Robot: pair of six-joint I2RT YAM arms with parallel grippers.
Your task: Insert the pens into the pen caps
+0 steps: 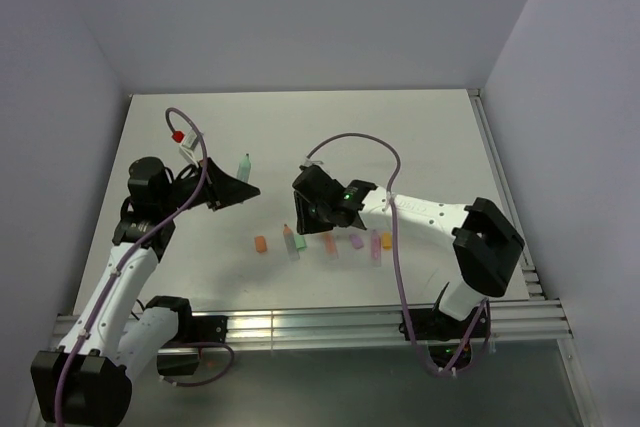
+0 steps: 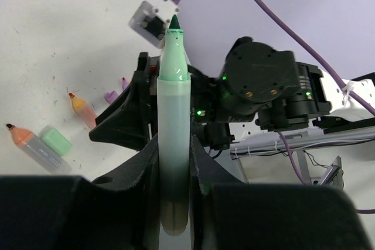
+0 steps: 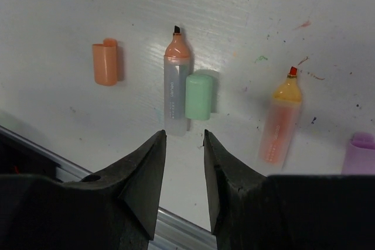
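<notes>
My left gripper (image 1: pixel 236 190) is shut on the green pen (image 1: pixel 244 165) and holds it off the table, tip up; in the left wrist view its pale barrel (image 2: pixel 173 127) stands between the fingers. My right gripper (image 3: pixel 184 136) is open and empty, just above the near ends of an orange pen (image 3: pixel 176 83) and the green cap (image 3: pixel 198 96), which lie side by side. An orange cap (image 3: pixel 105 61) lies to their left. A second orange pen (image 3: pixel 281 121) and the purple cap (image 3: pixel 363 150) lie to the right.
In the top view the row on the table runs from the orange cap (image 1: pixel 260 243) past both orange pens (image 1: pixel 291 242) to a pink-purple pen (image 1: pixel 375 245) and another orange cap (image 1: pixel 386 240). The table's railed near edge (image 1: pixel 320 327) lies close in front of the row.
</notes>
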